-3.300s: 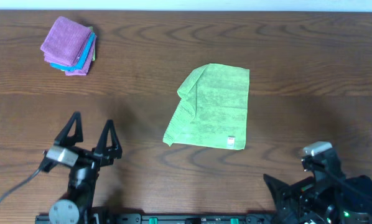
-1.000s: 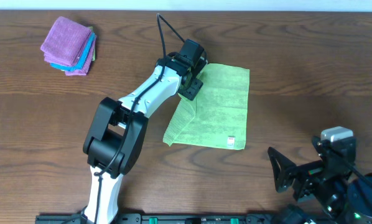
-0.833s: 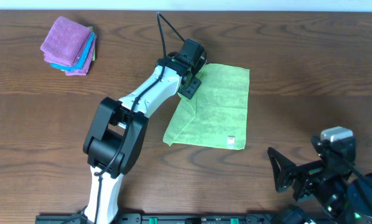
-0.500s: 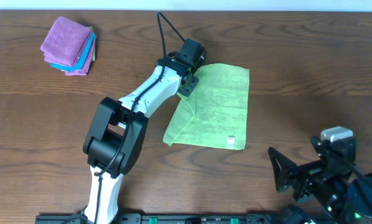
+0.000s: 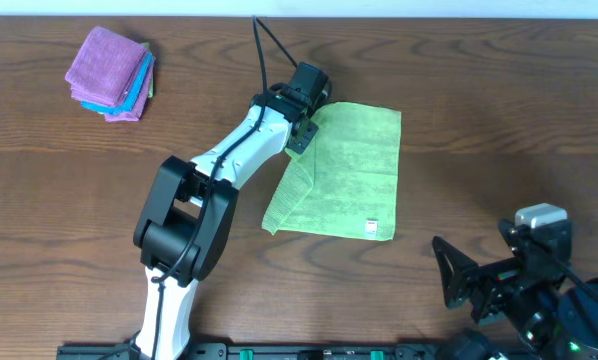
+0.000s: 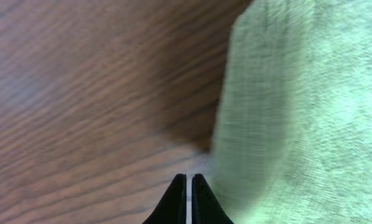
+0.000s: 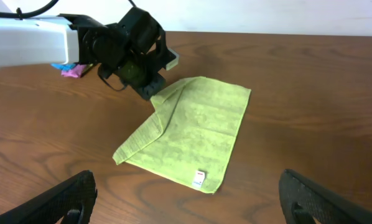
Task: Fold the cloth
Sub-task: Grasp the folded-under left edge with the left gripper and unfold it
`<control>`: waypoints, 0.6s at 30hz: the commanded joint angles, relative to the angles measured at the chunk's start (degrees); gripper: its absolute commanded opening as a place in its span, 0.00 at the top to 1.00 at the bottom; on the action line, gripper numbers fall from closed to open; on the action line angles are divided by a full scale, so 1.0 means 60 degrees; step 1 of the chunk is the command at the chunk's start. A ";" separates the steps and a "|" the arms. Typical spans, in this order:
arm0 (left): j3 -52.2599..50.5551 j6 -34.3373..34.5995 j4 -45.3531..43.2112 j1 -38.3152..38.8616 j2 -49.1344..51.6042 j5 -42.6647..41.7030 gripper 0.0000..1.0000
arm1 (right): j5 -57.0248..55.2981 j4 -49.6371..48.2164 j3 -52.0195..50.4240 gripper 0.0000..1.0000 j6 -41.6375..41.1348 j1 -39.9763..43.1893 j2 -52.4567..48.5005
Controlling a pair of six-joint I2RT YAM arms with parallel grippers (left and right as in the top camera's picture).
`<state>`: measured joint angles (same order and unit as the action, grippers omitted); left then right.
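The lime-green cloth (image 5: 354, 170) lies flat mid-table with its left side folded over and a small white tag (image 5: 372, 227) at the near edge. My left gripper (image 5: 301, 130) is stretched out to the cloth's far left corner. In the left wrist view its fingertips (image 6: 187, 178) are pressed together right at the edge of the cloth (image 6: 298, 112), shut on that edge. My right gripper (image 7: 187, 180) hangs open and empty near the table's front right, with the cloth (image 7: 192, 124) and its tag (image 7: 199, 178) lying ahead of it.
A stack of folded purple and turquoise cloths (image 5: 109, 72) sits at the far left corner of the table. The left arm (image 5: 229, 160) runs diagonally from the front left to the cloth. The right arm's base (image 5: 539, 290) stands at the front right.
The left jaws have closed at the cloth's far left corner, and the arm has moved a long way. Earlier that arm stood at the front left. The right arm is still.
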<state>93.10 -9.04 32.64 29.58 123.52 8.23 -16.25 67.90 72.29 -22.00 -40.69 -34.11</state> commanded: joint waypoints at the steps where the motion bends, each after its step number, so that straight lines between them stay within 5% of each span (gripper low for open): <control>1: 0.0124 -0.0193 -0.0178 -0.0044 0.0007 0.0448 0.94 | 0.0025 0.0004 0.0004 0.08 -0.0117 -0.0080 -0.0007; 7: 0.0127 -0.0197 -0.0080 -0.0062 0.0004 0.0364 0.94 | 0.0025 0.0029 0.0004 0.08 -0.0117 -0.0080 -0.0007; 11: 0.0127 -0.0178 0.0437 -0.0040 -0.0025 -0.0353 0.83 | -0.0047 0.0033 0.0004 0.08 -0.0113 -0.0080 -0.0007; 13: 0.0127 -0.0171 0.0550 -0.0040 -0.0073 -0.0754 0.71 | -0.0080 0.0025 0.0004 0.07 -0.0113 -0.0080 -0.0007; 15: 0.0138 -0.0175 0.0557 -0.0033 -0.0142 -0.1053 0.40 | -0.0087 0.0029 0.0004 0.07 -0.0113 -0.0080 -0.0007; 18: 0.0200 -0.0175 0.0565 -0.0033 -0.0237 -0.1129 0.33 | -0.0087 0.0033 0.0004 0.07 -0.0113 -0.0080 -0.0007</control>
<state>93.10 -10.13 35.77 29.41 123.50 3.90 -16.32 68.05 72.29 -22.02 -40.69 -34.11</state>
